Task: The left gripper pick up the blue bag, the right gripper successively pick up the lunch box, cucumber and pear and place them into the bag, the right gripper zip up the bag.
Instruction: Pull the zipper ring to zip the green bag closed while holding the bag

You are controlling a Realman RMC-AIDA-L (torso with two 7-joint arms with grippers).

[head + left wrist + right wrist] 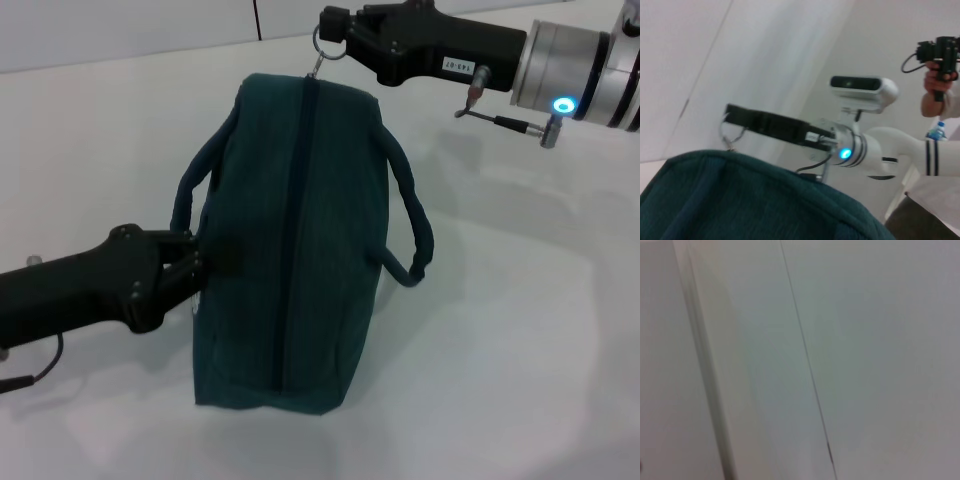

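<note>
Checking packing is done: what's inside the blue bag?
Nothing shows: the blue bag is zipped along its top. The right end effector holds the ring pull; the left end effector grips its side.

Plain white desk [520,360]. White wall panels behind [120,25]. Left wrist view: person's hand holding black camera [939,52], blue-capped plastic bottle [937,131] just below it.

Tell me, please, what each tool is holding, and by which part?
Left tool grips the blue bag at its side; right tool holds the zipper's ring pull.
</note>
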